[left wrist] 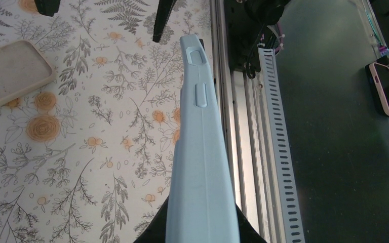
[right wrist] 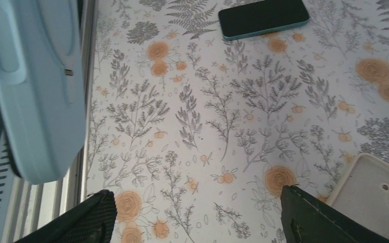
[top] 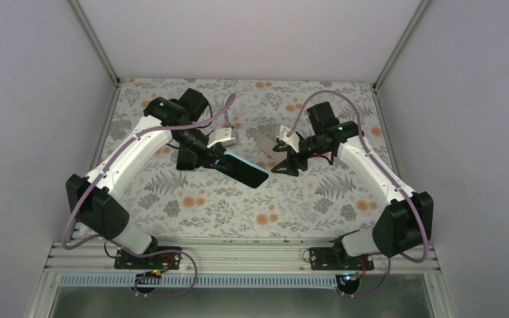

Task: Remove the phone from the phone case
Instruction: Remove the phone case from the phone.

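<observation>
Light-blue phone case (top: pixel 246 169) is held clenched in the left tool (top: pixel 217 159), above the desk (top: pixel 305 205). At its 3 o'clock, the right tool (top: pixel 289 165) is spread, empty.

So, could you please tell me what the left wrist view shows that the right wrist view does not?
Only the left wrist view shows the pink-cased phone on the dark surface beyond the rail. Only the right wrist view shows a dark phone lying flat on the floral table. Both show the light blue phone case, the beige case and that table.
</observation>
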